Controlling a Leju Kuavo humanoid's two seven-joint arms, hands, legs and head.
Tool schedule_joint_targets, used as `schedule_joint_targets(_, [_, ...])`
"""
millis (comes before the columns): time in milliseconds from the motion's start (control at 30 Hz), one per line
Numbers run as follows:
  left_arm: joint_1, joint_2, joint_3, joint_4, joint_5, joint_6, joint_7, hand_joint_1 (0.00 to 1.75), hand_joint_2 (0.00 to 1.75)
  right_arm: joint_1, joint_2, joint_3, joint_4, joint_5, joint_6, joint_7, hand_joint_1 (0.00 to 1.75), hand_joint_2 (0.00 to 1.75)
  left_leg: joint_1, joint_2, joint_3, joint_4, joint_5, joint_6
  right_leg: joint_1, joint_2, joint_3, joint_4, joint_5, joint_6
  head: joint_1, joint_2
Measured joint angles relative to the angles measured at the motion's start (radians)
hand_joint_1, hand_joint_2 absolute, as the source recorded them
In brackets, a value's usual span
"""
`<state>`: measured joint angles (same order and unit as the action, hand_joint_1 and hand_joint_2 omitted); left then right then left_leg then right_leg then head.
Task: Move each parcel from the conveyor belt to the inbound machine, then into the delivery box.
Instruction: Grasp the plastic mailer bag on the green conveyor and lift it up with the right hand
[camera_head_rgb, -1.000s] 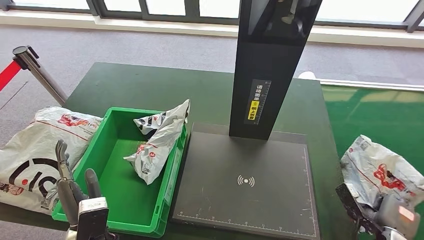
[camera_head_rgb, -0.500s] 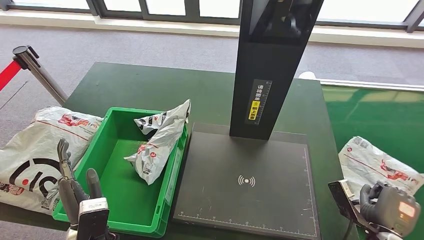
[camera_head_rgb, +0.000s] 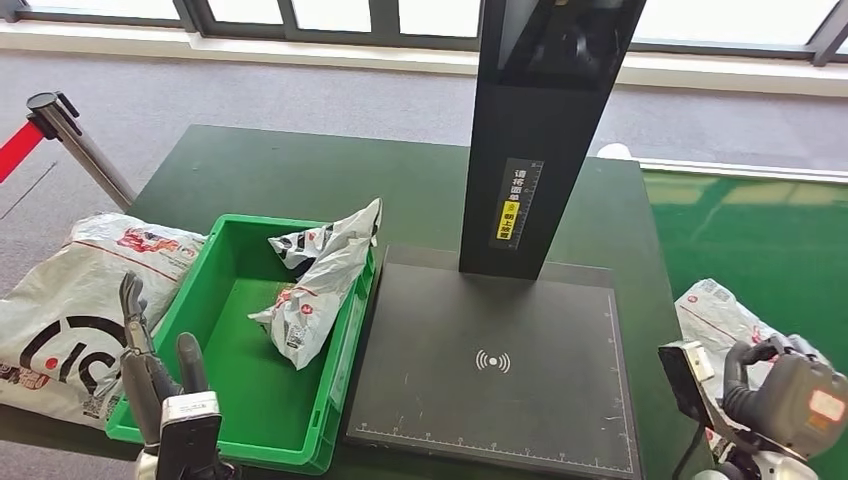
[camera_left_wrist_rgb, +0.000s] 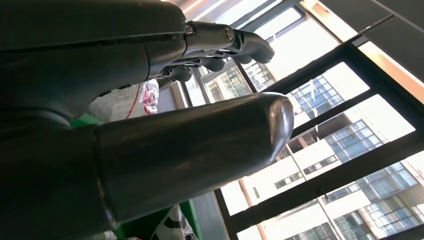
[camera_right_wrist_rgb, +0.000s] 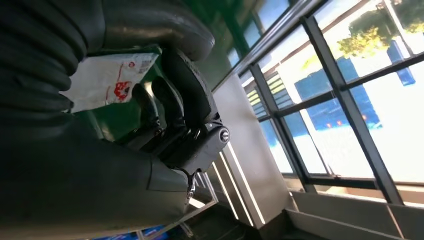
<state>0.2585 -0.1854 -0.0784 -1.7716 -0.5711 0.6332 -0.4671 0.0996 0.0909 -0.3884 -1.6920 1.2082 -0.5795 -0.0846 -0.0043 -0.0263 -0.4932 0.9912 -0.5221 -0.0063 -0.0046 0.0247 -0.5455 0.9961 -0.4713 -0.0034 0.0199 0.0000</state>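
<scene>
Over on the green conveyor belt (camera_head_rgb: 780, 235), the right hand (camera_head_rgb: 775, 385) curls empty beside a parcel (camera_head_rgb: 722, 318), while the left hand (camera_head_rgb: 150, 365) hovers spread.

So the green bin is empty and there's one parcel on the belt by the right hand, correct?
Not quite. The head view shows the green bin already holds a crumpled parcel leaning on its right wall. The other parcel does lie on the belt by the right hand.

Left hand (camera_head_rgb: 150, 375) raised, fingers apart and upright, empty — right hand (camera_head_rgb: 775, 385) lifted, fingers curled inward.
</scene>
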Motion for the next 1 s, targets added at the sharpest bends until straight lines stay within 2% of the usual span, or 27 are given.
schedule_joint_targets(67, [-0.008,-0.001,0.000,0.004,-0.008,-0.021,0.005,0.00,0.00,-0.041,-0.025,-0.011,0.069,0.047,0.058,0.066,0.00,1.75,0.000,0.001,0.000,0.000,0.000,0.000,0.000,0.001,0.000,0.000,0.001,0.000,0.000,0.000])
schedule_joint_targets(167, [-0.034,-0.002,-0.001,0.015,-0.021,-0.049,0.014,0.00,0.00,-0.124,-0.087,-0.045,0.248,0.120,0.132,0.130,0.00,1.75,-0.001,0.002,0.000,0.001,0.001,0.001,-0.001,0.002,0.000,-0.001,0.002,0.002,0.000,0.000])
schedule_joint_targets(400, [-0.075,-0.002,-0.002,0.044,-0.028,-0.063,0.022,0.00,0.00,-0.302,-0.233,-0.088,0.679,0.182,0.209,0.175,0.00,1.75,-0.003,0.002,0.001,0.002,0.002,0.003,-0.003,0.003,-0.001,-0.001,0.003,0.004,0.000,0.000])
schedule_joint_targets(500, [-0.086,-0.002,-0.002,0.056,-0.028,-0.074,0.022,0.00,0.00,-0.367,-0.277,-0.088,0.823,0.195,0.224,0.195,0.00,1.75,-0.003,0.001,0.007,0.002,0.003,0.003,-0.003,0.003,-0.002,0.000,0.004,0.004,0.000,0.000])
schedule_joint_targets(667, [-0.099,-0.001,-0.004,0.076,-0.028,-0.075,0.022,0.00,0.00,-0.432,-0.322,-0.088,0.969,0.210,0.227,0.207,0.00,1.75,-0.003,0.001,0.004,0.002,0.003,0.003,-0.003,0.001,-0.002,0.000,0.004,0.004,0.000,0.000])
schedule_joint_targets(900, [-0.101,0.002,-0.004,0.084,-0.028,-0.073,0.028,0.00,0.00,-0.498,-0.335,-0.082,1.058,0.230,0.229,0.231,0.00,1.75,-0.003,0.001,-0.001,0.001,0.003,0.003,-0.003,0.001,-0.002,0.000,0.004,0.004,0.000,0.000])
schedule_joint_targets(1000, [-0.102,0.003,-0.004,0.086,-0.029,-0.073,0.031,0.00,0.00,-0.512,-0.335,-0.080,1.078,0.233,0.249,0.237,1.31,1.75,-0.003,0.000,0.001,0.002,0.003,0.003,-0.003,0.001,-0.002,0.000,0.004,0.004,0.000,0.000])
